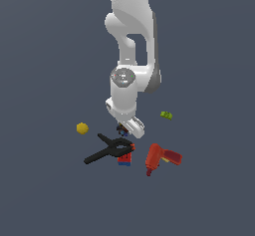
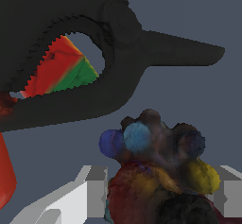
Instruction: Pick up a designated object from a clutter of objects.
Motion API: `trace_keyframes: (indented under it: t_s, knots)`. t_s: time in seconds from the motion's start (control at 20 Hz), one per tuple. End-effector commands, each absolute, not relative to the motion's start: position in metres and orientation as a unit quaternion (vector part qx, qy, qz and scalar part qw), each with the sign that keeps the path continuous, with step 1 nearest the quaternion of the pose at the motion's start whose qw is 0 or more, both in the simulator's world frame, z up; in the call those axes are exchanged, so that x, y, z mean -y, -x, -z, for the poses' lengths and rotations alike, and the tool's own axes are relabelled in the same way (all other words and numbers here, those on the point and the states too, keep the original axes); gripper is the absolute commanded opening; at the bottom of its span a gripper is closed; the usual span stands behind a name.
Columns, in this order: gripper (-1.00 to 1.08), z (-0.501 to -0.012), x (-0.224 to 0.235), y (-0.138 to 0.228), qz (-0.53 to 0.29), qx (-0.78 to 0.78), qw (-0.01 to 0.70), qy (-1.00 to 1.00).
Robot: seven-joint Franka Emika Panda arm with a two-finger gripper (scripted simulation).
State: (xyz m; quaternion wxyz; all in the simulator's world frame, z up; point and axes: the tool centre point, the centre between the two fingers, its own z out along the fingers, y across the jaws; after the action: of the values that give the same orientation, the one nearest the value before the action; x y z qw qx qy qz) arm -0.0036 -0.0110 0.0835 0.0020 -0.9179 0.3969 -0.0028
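The designated object [image 2: 158, 164] is a lumpy dark thing with blue, red and yellowish bumps. In the wrist view it sits between my two fingertips, and its sides reach both grey fingers [image 2: 92, 192]. In the exterior view it is a small dark speck [image 1: 121, 129] under my hand. My gripper [image 1: 125, 130] is low over the floor, just behind the black spring clamp [image 1: 110, 150], and appears shut on the object. The gripper [image 2: 163, 197] is filled by the object. Whether the object is off the floor I cannot tell.
The clamp [image 2: 142, 43] lies close in front of the object, over the red-and-blue block [image 1: 124, 161], which shows through the clamp's opening [image 2: 59, 72]. A red power drill [image 1: 162, 159] lies at the exterior view's right. A yellow ball [image 1: 82, 128] and a green bit [image 1: 166, 115] lie apart. The maroon ball is not visible.
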Motion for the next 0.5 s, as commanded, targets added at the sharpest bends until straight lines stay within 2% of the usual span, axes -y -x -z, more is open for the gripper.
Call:
trace_keyframes:
  t_s: [0.0,0.45]
  knots:
    - [-1.00,-0.103,0.020,0.006,0.003,-0.397,0.003,0.918]
    - [-1.00,-0.191,0.065,0.021,0.002,-0.397,0.002,0.918]
